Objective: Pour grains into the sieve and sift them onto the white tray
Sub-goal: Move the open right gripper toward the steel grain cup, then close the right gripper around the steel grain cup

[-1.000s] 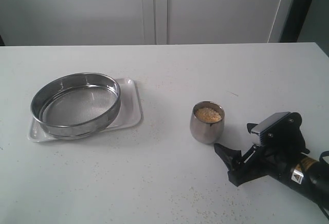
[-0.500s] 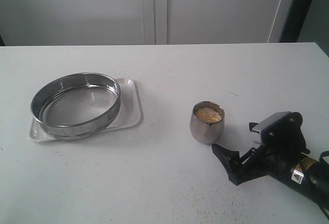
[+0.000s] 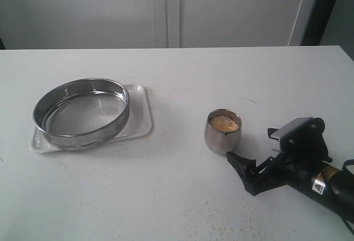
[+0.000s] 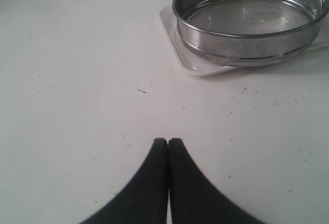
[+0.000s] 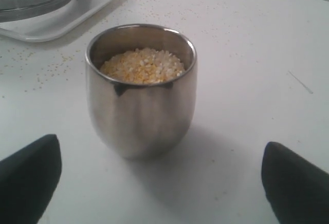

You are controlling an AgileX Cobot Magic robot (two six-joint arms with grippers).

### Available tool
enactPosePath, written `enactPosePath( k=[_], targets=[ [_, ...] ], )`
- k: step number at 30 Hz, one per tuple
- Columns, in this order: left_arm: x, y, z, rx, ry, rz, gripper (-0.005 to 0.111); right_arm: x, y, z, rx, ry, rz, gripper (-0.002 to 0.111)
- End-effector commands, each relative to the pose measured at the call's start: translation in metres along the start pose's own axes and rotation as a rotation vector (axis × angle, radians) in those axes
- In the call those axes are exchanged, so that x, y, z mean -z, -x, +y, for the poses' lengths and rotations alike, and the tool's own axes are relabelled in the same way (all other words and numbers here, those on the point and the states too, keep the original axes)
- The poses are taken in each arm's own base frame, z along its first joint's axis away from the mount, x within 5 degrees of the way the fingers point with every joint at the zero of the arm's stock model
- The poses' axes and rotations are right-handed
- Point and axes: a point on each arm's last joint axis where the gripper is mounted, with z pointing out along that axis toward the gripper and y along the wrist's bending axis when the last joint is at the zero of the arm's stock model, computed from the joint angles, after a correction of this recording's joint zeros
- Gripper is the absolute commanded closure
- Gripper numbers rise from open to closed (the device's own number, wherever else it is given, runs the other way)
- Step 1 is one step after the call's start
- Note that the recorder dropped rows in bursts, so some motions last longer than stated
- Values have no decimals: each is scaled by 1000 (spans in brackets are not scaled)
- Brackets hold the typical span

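Your white desk [image 3: 182, 69], dotted with loose specks, is sitting before pale cabinet doors [image 3: 166, 9]. Your right fingers [image 5: 28, 175] are standing wide apart, just short of the steel cup [image 5: 141, 106] holding the grains [image 5: 142, 63]. Your left fingers [image 4: 154, 183] are pressing together, facing the sieve [image 3: 77, 136], which is sitting on the white tray [image 3: 141, 114]. The right arm's yellow label [image 3: 319, 184] is showing too small to read.

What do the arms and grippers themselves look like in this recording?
Both grippers are black. The left gripper has two smooth, curved fingers tapering to rounded tips. The right gripper has pointed fingers, a grey-topped block above them, a small yellow-and-white label on the arm and a thin black cable behind.
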Motion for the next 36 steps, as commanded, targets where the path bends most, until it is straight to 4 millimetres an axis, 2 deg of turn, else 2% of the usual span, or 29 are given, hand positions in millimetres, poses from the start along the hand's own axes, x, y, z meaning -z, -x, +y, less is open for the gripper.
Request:
enactPosePath(
  k=[1,11,31,36],
  targets=[
    [0,-1,0,7,-1,0,107,-4,0,-1,-10,6,-10,9],
    [0,-1,0,7,-1,0,107,-19,2,-4,-20,58,-32,9],
    [0,-1,0,7,-1,0,107,-51,-12,-8,5,149,-19,9],
    [0,-1,0,7,-1,0,107,-58,-9,-10,23,165,-37,9]
  ],
)
